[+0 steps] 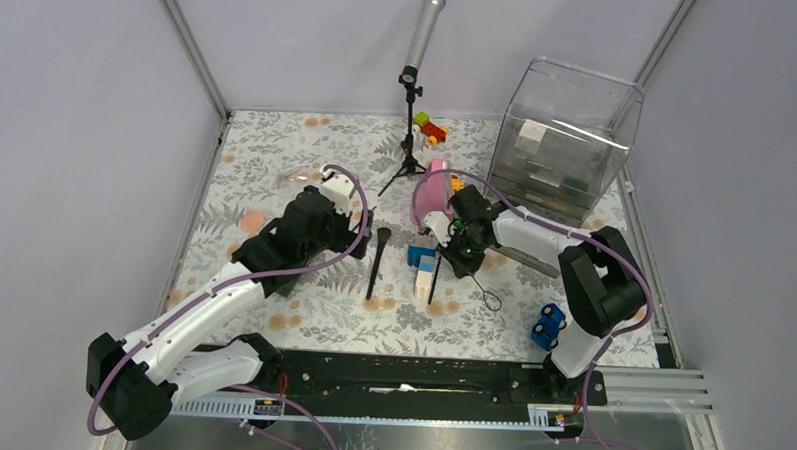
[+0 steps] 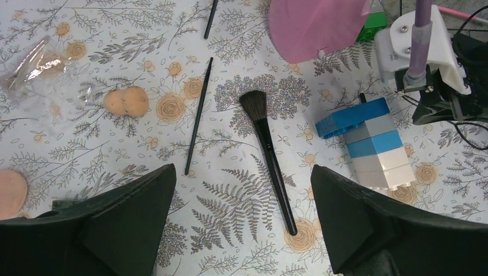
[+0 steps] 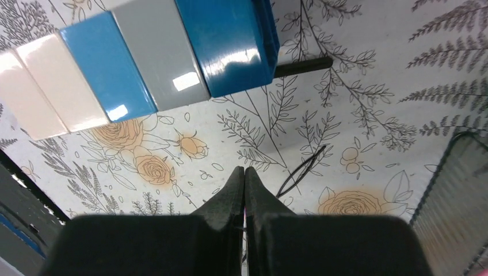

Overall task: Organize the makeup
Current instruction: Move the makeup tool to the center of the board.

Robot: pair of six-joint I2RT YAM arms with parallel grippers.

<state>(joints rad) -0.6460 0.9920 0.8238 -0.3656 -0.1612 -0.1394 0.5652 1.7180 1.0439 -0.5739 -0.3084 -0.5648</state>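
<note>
My left gripper (image 2: 243, 172) is open and empty, well above the floral table (image 1: 302, 302). Ahead of its fingers lies a black-handled powder brush (image 2: 267, 144), also in the top view (image 1: 377, 259). A thin black pencil (image 2: 198, 118) lies left of it, with a peach double sponge (image 2: 126, 101) farther left. My right gripper (image 3: 245, 169) is shut with a pink sliver between its jaws. A pink pencil (image 2: 463, 11) sticks out beside it in the left wrist view. A slim black stick (image 3: 302, 66) pokes out from under the toy block stack (image 3: 144, 63).
The blue, grey and white block stack (image 1: 426, 271) lies between the grippers, beside the tall pink cone (image 1: 432, 196). A clear drawer box (image 1: 568, 141) stands back right. A tripod stand (image 1: 410, 135), a blue toy car (image 1: 548, 325) and a black loop (image 3: 302, 169) are nearby.
</note>
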